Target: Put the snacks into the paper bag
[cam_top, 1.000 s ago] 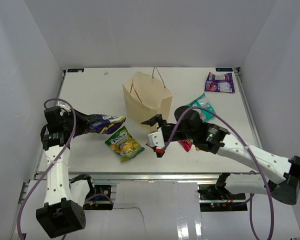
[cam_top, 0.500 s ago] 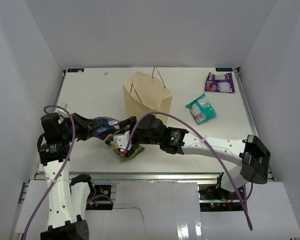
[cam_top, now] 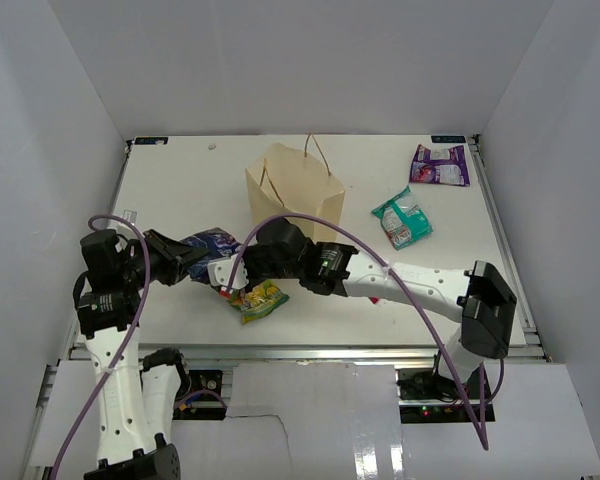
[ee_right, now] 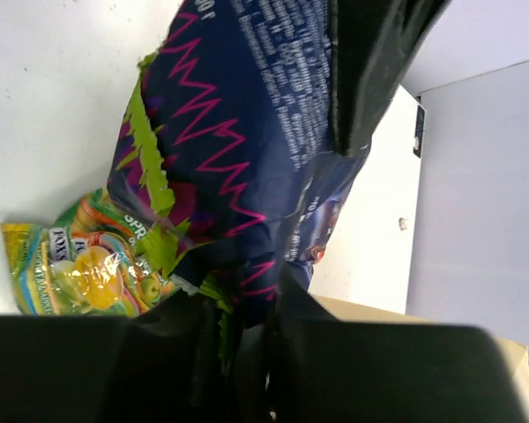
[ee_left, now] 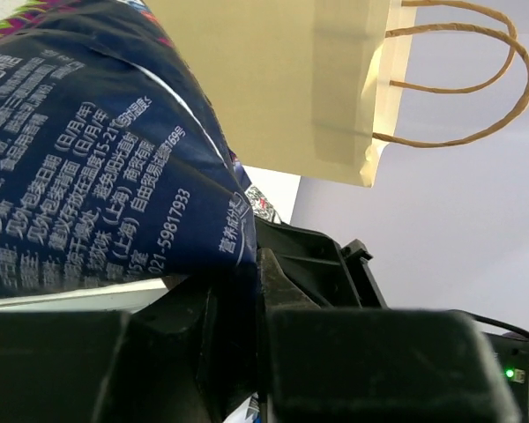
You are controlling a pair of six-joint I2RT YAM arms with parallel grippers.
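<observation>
A dark blue packet [cam_top: 208,243] hangs well above the table between both grippers. My left gripper [cam_top: 185,256] is shut on its left end; the left wrist view has the packet [ee_left: 97,150] pinched in the jaws [ee_left: 260,282]. My right gripper [cam_top: 223,274], reached far across, is shut on the packet's [ee_right: 247,132] lower edge [ee_right: 269,304]. A green-yellow packet [cam_top: 260,300] lies on the table below them. The tan paper bag [cam_top: 295,198] stands upright behind, mouth open. Farther right lie a teal packet [cam_top: 402,220] and a purple-white packet [cam_top: 440,165].
The white table [cam_top: 180,180] is boxed in by white walls on three sides. The right arm [cam_top: 410,285] stretches across the front of the table, passing close in front of the bag. The bag's string handles [ee_left: 458,79] stand up above its rim.
The right arm swung left from mid-table to the dark blue packet and its jaws went from open to shut on it. The left gripper kept its hold and shifted slightly.
</observation>
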